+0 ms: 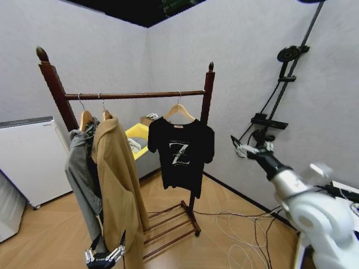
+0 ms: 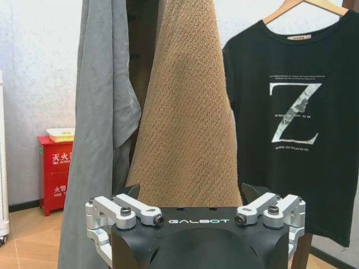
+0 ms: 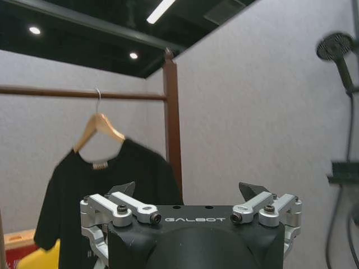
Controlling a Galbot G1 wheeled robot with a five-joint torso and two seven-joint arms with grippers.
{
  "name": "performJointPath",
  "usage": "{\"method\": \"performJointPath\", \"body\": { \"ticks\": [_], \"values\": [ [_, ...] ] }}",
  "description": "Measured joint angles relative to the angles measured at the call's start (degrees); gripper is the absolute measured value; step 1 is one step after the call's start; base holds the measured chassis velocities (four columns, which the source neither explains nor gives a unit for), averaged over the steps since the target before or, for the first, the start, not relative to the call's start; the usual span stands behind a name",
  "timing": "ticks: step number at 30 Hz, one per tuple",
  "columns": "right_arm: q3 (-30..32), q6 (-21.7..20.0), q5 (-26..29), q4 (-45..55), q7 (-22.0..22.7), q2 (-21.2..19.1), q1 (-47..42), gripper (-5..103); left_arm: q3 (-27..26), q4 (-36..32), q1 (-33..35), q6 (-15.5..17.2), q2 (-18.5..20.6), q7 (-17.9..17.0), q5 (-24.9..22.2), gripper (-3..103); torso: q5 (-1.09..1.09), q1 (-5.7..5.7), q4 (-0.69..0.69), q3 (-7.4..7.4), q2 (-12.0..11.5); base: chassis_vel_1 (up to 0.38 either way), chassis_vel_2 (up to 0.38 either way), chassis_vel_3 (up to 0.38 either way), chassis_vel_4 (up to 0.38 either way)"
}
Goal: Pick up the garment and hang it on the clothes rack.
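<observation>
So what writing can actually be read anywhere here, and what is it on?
"GALBOT": on the left gripper body and the right gripper body.
"Z": large white letter on the black T-shirt.
Small lines around the Z and the neck label: too small to read.
Characters on the red cabinet: "灭火" and "火警" can be read.

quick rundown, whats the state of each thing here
garment: hanging on its wooden hanger from the rail, nothing gripping it
clothes rack: upright, three garments on its rail
tan coat: hanging
grey jacket: hanging beside the coat
left gripper: open, low by the coat
right gripper: open, raised right of the rack
</observation>
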Motion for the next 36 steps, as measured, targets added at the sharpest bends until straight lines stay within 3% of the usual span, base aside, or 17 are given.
{"method": "performJointPath", "body": {
  "ticks": [2, 3, 5, 36],
  "values": [
    [-3.4, 6.31, -7.83, -0.58, -1.3, 9.45, -8.72, 100, 0.0, 0.0, 0.0, 0.0, -0.02, -0.05, 0.0, 100, 0.02, 0.0, 0.0, 0.0, 0.0, 0.0, 0.0, 0.0, 0.0],
    [-3.4, 6.31, -7.83, -0.58, -1.3, 9.45, -8.72, 100, 0.0, 0.0, 0.0, 0.0, -0.02, -0.05, 0.0, 100, 0.02, 0.0, 0.0, 0.0, 0.0, 0.0, 0.0, 0.0, 0.0],
    [-6.2, 9.81, -13.3, -2.04, -1.99, 13.28, -13.27, 100, -0.01, 0.0, 0.0, 0.0, -0.01, -0.05, 0.0, 100, -0.01, 0.0, 0.03, 0.0, 0.0, 0.0, 0.0, 0.0, 0.0],
    [-7.34, 9.35, -14.36, -3.2, -1.73, 13.24, -13.71, 100, -0.01, 0.0, 0.0, 0.0, -0.01, -0.06, 0.0, 100, 0.0, 0.02, 0.02, 0.02, -0.02, -0.016, -0.011, -0.016, -0.016]
  ]
}}
